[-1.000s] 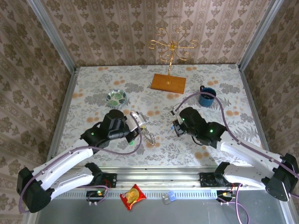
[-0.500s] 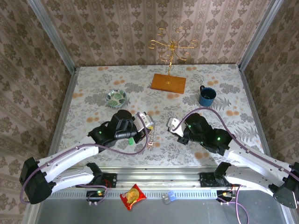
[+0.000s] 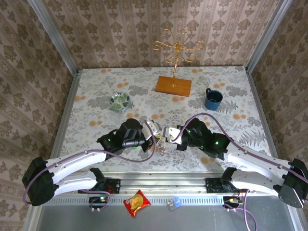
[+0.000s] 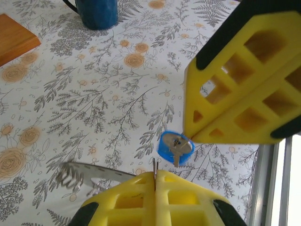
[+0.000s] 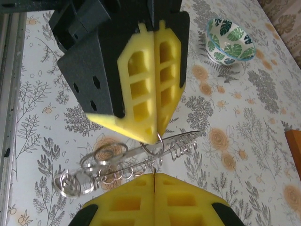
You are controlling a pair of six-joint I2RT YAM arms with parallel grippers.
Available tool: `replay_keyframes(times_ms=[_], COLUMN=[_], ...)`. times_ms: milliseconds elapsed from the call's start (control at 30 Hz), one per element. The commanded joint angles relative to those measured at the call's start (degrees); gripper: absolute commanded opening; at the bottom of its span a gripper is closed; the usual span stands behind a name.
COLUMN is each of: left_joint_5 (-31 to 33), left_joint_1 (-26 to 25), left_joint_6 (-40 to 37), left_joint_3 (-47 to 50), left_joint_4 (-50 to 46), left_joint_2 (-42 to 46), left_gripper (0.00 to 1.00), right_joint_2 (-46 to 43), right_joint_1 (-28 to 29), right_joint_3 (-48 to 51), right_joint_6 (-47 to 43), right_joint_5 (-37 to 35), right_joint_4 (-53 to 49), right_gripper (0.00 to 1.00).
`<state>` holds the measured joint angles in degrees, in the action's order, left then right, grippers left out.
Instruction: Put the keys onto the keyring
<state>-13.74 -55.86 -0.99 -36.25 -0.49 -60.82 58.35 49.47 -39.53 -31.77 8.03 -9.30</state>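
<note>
Patterned wallpaper (image 3: 144, 29) closes three sides of the table (image 3: 96, 91), which is covered with a pale floral cloth. At the middle of the far edge a golden stand (image 3: 177, 48) rises from a wooden base (image 3: 173, 85). A blue mug (image 3: 212, 99) is towards the far right corner, and a green-patterned bowl (image 3: 120, 100) sits on the left part, away from the edges.

Both arms meet over the middle of the table, closer to the near edge, with their tips almost touching. The left gripper (image 5: 154, 129) is clenched, its two yellow pads pressed flat together, and it pinches a small wire loop of the keyring (image 5: 141, 153) at its very tip. From this loop the keyring spreads out below the tip. A long coiled piece goes towards the bowl and several thin rings go towards the near edge. Whether it hangs free or rests partly on the cloth, I cannot tell.

The right gripper (image 4: 195, 134) is also clenched and grasps the blue key (image 4: 170, 146) at its fingertips, with the round blue head sticking out under the tip. In the left wrist view the blue key is just beside the left gripper's tip. The coiled end of the keyring shows on the other side of that tip, apart from the key.
</note>
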Motion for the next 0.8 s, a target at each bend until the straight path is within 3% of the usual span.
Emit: replay_keyframes(times_ms=[0, 767], left_joint_5=[-0.57, -0.69], left_joint_1=[-0.55, -0.66], left_joint_6=[2.23, 3.72], left_joint_3=[0.74, 2.15], left_joint_4=[4.59, 6.61], left_joint_2=[-0.09, 0.25], left_gripper=[0.0, 0.0], right_joint_2=[0.4, 1.29], right_joint_1=[0.54, 2.62], right_joint_3=[0.74, 2.15], right_joint_6=[-1.46, -3.33], right_joint_5=[-0.78, -6.43], right_joint_4=[3.87, 5.8], right_gripper=[0.0, 0.0])
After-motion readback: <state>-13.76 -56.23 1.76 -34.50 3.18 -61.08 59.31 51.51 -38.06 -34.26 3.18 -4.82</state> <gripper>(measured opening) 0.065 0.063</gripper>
